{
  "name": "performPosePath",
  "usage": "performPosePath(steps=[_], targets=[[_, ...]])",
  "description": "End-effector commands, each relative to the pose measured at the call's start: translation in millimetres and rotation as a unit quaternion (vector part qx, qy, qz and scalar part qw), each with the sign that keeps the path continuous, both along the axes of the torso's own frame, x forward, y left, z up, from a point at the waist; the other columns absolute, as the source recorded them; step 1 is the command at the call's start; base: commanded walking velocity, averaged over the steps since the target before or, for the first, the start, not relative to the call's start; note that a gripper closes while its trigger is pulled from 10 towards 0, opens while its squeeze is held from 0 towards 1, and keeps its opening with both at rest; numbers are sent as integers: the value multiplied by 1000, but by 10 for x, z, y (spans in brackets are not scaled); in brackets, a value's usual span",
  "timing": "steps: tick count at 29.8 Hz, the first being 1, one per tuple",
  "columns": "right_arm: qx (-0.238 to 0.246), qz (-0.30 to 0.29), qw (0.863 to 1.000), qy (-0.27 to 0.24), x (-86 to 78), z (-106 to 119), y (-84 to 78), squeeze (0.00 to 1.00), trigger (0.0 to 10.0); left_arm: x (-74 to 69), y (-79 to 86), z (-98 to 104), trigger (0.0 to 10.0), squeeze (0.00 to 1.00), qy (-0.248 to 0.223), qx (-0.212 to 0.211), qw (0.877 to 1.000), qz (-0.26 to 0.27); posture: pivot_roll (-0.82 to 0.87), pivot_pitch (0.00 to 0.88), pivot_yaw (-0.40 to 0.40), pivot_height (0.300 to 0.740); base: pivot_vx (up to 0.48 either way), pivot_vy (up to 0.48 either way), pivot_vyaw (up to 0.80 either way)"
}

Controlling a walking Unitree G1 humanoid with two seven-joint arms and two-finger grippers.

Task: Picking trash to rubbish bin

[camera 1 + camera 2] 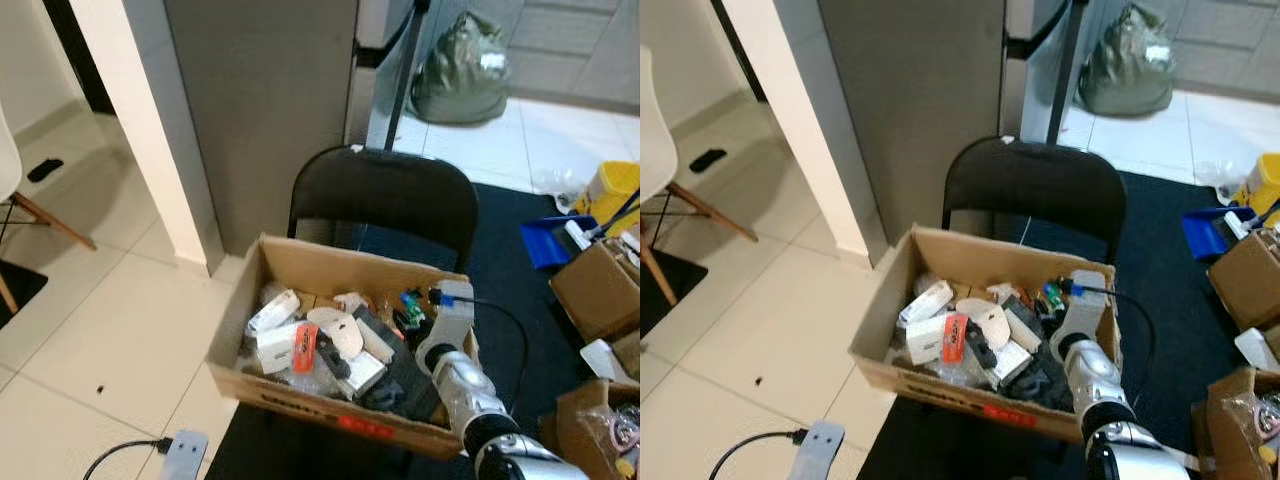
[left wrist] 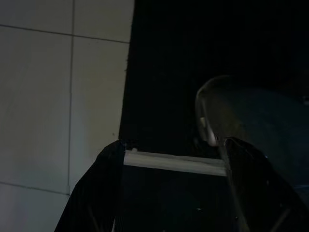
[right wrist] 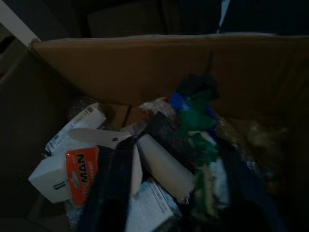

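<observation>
A cardboard box (image 1: 300, 262) is sitting on the seat of a chair (image 1: 385, 195), whose backrest is rising behind it at twelve o'clock. Trash is lying heaped inside the box — a small carton (image 1: 277, 348) toward nine o'clock, a crumpled wrapper (image 1: 412, 301) toward two. The right arm (image 1: 462, 385) is reaching in over the box's four o'clock corner. More boxes (image 1: 598, 285) are standing at three o'clock — a tied bag (image 1: 462, 70) is resting on the floor far behind at one.

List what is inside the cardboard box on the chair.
The cardboard box holds mixed trash: white cartons, an orange-labelled packet, a green-blue wrapper. The right gripper reaches in. Lower layers are covered.
</observation>
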State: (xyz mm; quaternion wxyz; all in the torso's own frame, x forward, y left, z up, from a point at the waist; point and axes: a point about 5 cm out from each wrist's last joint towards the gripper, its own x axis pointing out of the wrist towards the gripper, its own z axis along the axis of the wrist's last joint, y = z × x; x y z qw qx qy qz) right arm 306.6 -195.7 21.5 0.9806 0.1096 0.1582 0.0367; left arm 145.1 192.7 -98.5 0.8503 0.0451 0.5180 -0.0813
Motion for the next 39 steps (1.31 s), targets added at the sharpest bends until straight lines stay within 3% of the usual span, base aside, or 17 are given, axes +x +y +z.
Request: performPosePath(steps=[1, 10, 19, 20, 21, 22, 23, 24, 26, 27, 29, 30, 32, 33, 34, 35, 39], targets=[[12, 0, 1000, 17, -56, -73, 11, 1000, 10000, -88, -14, -36, 10000, 0, 20, -2, 1000, -4, 11, 41, 14, 740, 0, 0, 0], [34, 58, 997, 25, -105, -105, 24, 1000, 10000, -86, -45, -39, 10000, 0, 22, -5, 1000, -11, 3, 29, 12, 740, 0, 0, 0], [40, 64, 997, 23, -116, -114, 50, 1000, 10000, -17, 10, -8, 10000, 0, -2, 9, 1000, 17, 8, 24, 9, 740, 0, 0, 0], [43, 66, 997, 21, -110, -109, 72, 302, 10000, 30, 111, 21, 10000, 0, -17, 25, 998, 63, 9, 23, 9, 740, 0, 0, 0], [32, 84, 996, 19, -108, -107, 116, 0, 10000, 65, 219, 52, 10000, 0, -29, 38, 993, 110, 12, 23, 11, 740, 0, 0, 0], [32, 84, 996, 19, -108, -107, 116, 0, 10000, 65, 219, 52, 10000, 0, -29, 38, 993, 110, 12, 23, 11, 740, 0, 0, 0], [-6, 137, 990, 17, -130, -121, 222, 0, 10000, 77, 380, 89, 10000, 0, -40, 54, 982, 178, 12, 23, 11, 740, 0, 0, 0], [-6, 137, 990, 17, -130, -121, 222, 0, 10000, 77, 380, 89, 10000, 0, -40, 54, 982, 178, 12, 23, 11, 740, 0, 0, 0], [0, 148, 989, 4, -94, -81, 307, 0, 10000, 38, 739, 176, 10000, 0, -61, 91, 945, 310, 20, 26, 12, 740, 0, 0, 0], [0, 148, 989, 4, -94, -81, 307, 0, 10000, 38, 739, 176, 10000, 0, -61, 91, 945, 310, 20, 26, 12, 740, 0, 0, 0], [-8, 147, 989, 3, -74, -68, 330, 0, 10000, -13, 1006, 264, 10000, 0, -81, 120, 911, 387, 20, 26, 12, 740, 0, 0, 0], [-8, 147, 989, 3, -74, -68, 330, 0, 10000, -13, 1006, 264, 10000, 0, -81, 120, 911, 387, 20, 26, 12, 740, 0, 0, 0], [-22, 159, 987, 1, -71, -63, 349, 0, 10000, -56, 1225, 355, 10000, 0, -99, 151, 885, 430, 20, 26, 12, 740, 0, 0, 0], [-22, 159, 987, 1, -71, -63, 349, 0, 10000, -56, 1225, 355, 10000, 0, -99, 151, 885, 430, 20, 26, 12, 740, 0, 0, 0], [-22, 146, 989, 0, -48, -43, 311, 0, 10000, -69, 1461, 490, 10000, 0, -131, 179, 852, 474, 20, 26, 12, 740, 0, 0, 0], [-23, 144, 989, 0, -41, -39, 305, 0, 10000, -52, 1585, 582, 10000, 0, -153, 192, 836, 491, 20, 26, 12, 740, 0, 0, 0], [-27, 147, 989, 0, -32, -31, 313, 0, 10000, 15, 1748, 737, 10000, 0, -194, 202, 816, 505, 64, 39, 7, 740, 0, 0, 0]])
